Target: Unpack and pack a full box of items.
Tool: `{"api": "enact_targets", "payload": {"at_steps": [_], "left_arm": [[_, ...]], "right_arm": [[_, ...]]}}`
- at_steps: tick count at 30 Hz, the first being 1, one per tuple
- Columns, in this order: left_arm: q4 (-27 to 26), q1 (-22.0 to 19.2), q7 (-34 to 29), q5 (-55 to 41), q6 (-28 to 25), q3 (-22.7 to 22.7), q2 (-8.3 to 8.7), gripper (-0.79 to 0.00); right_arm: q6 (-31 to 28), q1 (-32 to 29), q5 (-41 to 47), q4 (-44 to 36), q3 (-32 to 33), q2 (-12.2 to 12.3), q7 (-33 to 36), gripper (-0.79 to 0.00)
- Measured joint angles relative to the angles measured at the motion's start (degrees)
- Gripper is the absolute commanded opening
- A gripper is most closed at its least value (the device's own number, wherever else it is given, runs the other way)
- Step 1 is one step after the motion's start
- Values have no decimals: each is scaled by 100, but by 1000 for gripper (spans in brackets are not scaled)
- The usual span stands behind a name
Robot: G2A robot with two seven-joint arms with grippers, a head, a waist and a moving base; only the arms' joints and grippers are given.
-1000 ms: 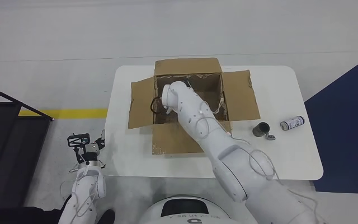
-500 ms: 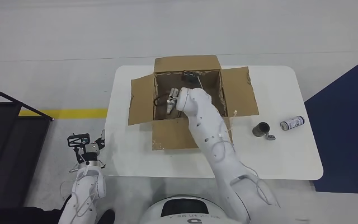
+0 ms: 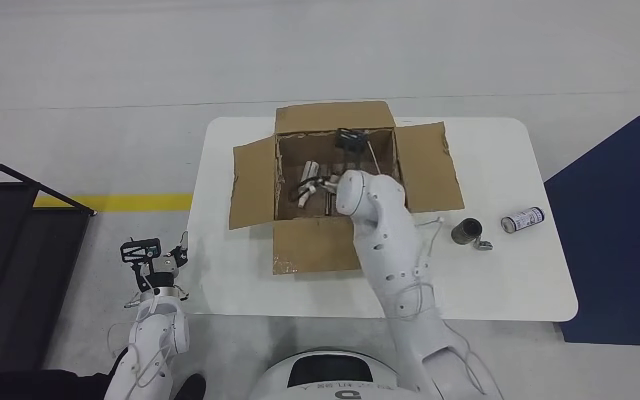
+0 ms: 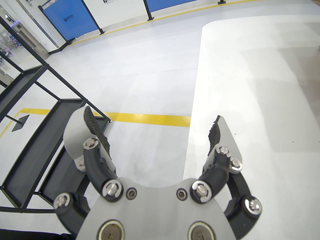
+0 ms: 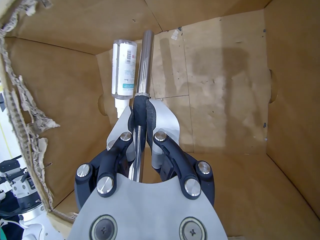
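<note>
Clamping shut on a steel tube [image 5: 145, 63], the right gripper [image 5: 141, 112] seems set to lift it from the cardboard box [image 5: 212, 1]; the left gripper [image 4: 153, 123] gapes empty.

Lighting is bright, even and diffuse, coming from overhead. The white table [image 3: 500, 290] around the box [image 3: 300, 245] is close to washed out. The box flaps are evenly lit; its interior is distinctly dimmer, darkest along the walls. Inside the box, the metal rod [image 5: 145, 63] carries a narrow bright streak along its length, and the white bottle [image 5: 123, 68] beside it shows mild glare. Left of the box, the floor [image 4: 150, 51] has a pale sheen. The black rack [image 4: 37, 138] rails and yellow line [image 4: 150, 119] bow: wide-angle distortion.
</note>
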Motion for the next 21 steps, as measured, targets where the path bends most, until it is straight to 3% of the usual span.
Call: {"api": "enact_targets", "payload": {"at_steps": [14, 21], "left_arm": [[0, 0, 0, 0, 0, 0, 0, 0], [0, 0, 0, 0, 0, 0, 0, 0]], "right_arm": [[-696, -462, 1057, -850, 393, 113, -246, -785], [-817, -388, 1334, -727, 485, 168, -217, -785]]}}
